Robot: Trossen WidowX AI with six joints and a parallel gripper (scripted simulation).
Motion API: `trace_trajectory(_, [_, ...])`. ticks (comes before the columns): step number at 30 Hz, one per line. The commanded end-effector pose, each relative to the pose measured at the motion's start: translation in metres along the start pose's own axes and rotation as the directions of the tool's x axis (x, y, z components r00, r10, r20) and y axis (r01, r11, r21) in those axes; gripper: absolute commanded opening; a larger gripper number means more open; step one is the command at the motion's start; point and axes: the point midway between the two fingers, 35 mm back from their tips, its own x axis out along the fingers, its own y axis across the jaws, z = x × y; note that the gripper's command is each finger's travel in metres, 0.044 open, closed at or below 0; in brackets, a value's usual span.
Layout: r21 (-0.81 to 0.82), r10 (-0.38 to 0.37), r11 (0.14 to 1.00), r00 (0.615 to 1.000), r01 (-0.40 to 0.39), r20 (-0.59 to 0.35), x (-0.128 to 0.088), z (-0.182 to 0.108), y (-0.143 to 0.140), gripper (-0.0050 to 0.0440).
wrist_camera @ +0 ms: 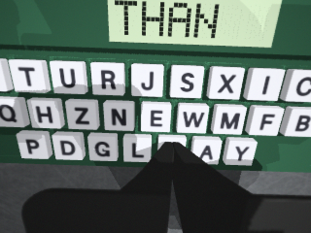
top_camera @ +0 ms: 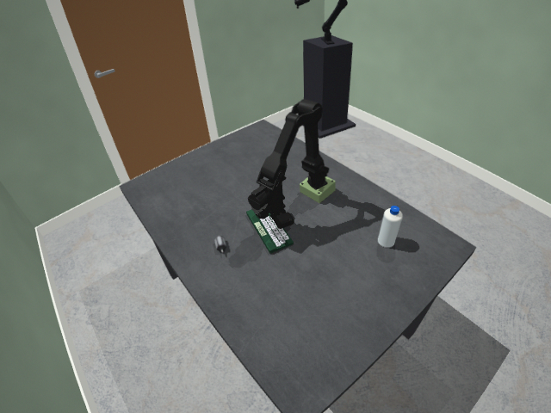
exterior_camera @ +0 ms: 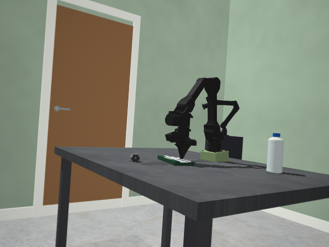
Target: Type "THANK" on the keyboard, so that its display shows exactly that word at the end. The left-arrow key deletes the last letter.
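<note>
The green keyboard [top_camera: 267, 233] lies on the dark table, also seen in the exterior view [exterior_camera: 175, 160]. In the wrist view its display [wrist_camera: 193, 20] reads THAN. My gripper [wrist_camera: 171, 149] is shut and empty, its joined fingertips pointing down onto a bottom-row key between the L key [wrist_camera: 137, 148] and the A key [wrist_camera: 208, 150]. That key's letter is hidden by the fingertips. In the top and exterior views the gripper [top_camera: 282, 218] stands upright at the keyboard's near row, its tip [exterior_camera: 182, 158] at the keys.
A white bottle with a blue cap [top_camera: 389, 226] stands to the right on the table. A small dark nut-like object [top_camera: 220, 244] lies left of the keyboard. The arm's green base [top_camera: 317, 188] sits behind the keyboard.
</note>
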Motion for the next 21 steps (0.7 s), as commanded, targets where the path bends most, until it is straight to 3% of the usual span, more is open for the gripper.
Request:
trace_trajectory(1, [-0.001, 0.005, 1.0, 1.0, -0.005, 0.007, -0.0004, 0.0016, 0.0005, -0.005])
trace_trajectory(21, [-0.002, 0.006, 1.0, 1.0, -0.006, 0.01, -0.0004, 0.0018, 0.0004, -0.005])
